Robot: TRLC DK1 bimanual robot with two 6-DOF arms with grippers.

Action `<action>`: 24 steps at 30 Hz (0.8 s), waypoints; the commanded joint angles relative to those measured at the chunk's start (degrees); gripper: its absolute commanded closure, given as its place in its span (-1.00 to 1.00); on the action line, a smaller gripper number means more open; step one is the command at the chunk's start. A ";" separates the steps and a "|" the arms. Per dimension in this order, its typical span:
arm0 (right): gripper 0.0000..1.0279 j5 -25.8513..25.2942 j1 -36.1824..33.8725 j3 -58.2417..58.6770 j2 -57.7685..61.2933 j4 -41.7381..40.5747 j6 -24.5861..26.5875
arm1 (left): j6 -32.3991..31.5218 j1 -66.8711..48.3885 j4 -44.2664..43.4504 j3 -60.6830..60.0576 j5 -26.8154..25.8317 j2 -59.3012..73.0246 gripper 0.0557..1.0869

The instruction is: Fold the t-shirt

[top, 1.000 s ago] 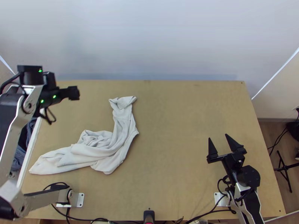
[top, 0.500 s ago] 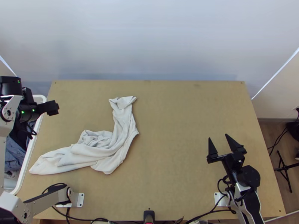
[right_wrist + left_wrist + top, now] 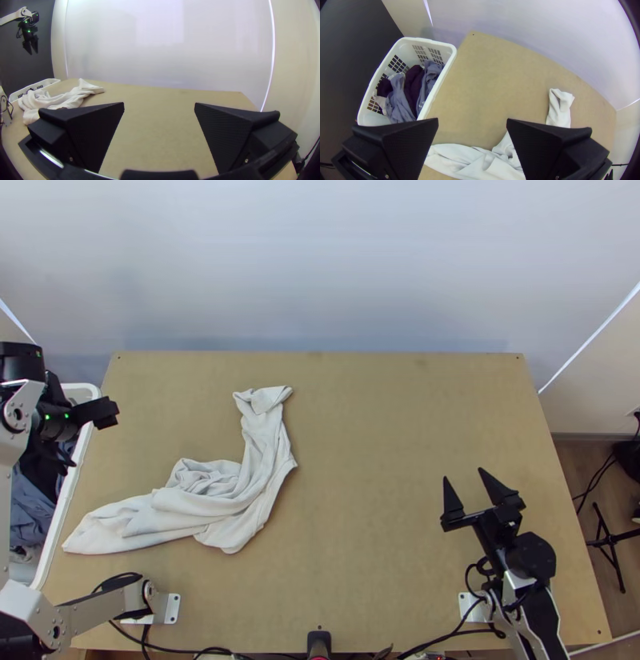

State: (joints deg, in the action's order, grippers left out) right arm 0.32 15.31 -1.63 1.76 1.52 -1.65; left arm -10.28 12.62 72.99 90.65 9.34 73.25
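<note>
A white t-shirt (image 3: 240, 488) lies bunched on the left half of the table, one narrow end stretching toward the far edge and another toward the near left. My left gripper (image 3: 100, 412) is raised above the table's left side, beyond the cloth and apart from it; in the left wrist view the same gripper (image 3: 472, 121) stands open, the shirt (image 3: 480, 163) lying below and past its fingers. At the table's right side, my right gripper (image 3: 467, 482) is open with nothing between its fingers, well away from the shirt; the right wrist view shows this gripper (image 3: 159, 106) spread wide.
A white laundry basket (image 3: 445, 80) with blue-grey and dark purple clothes (image 3: 411, 86) stands against the table's left edge, partly under the left arm. Bare wood (image 3: 376, 460) lies between the shirt and the right gripper. Cables (image 3: 432, 642) run along the near edge.
My left gripper has swung left and somewhat nearer, over the table's left edge, bringing the basket into fuller sight. The shirt lies unchanged; the right arm has barely shifted.
</note>
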 commanded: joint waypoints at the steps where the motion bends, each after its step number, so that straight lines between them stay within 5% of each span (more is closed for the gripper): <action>1: -0.91 0.39 5.61 -7.07 9.75 1.73 0.42 | -0.26 0.21 -1.18 -0.74 0.41 0.49 -0.93; 9: -0.91 0.65 16.42 -36.08 46.84 12.81 -1.51 | -0.88 0.56 -4.08 -3.82 0.85 -0.22 -0.93; 14: -0.91 2.76 23.89 -50.84 63.28 15.88 -7.49 | -0.44 2.58 -6.46 -7.68 0.85 -1.97 -0.93; 17: -0.91 5.75 27.93 -59.90 74.44 18.43 -13.64 | 0.09 3.81 -7.95 -10.67 0.85 -2.94 -0.93; 22: -0.91 12.69 28.37 -74.57 92.46 19.57 -31.40 | 0.53 4.78 -10.85 -15.07 0.76 -3.47 -0.93; 24: -0.91 13.66 28.46 -80.11 98.35 19.66 -34.03 | 0.35 4.78 -11.29 -16.12 0.68 -3.91 -0.93</action>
State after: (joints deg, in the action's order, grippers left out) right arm 8.73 40.93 -63.02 78.32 19.38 -22.02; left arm -10.22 16.34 64.25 79.20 10.15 70.52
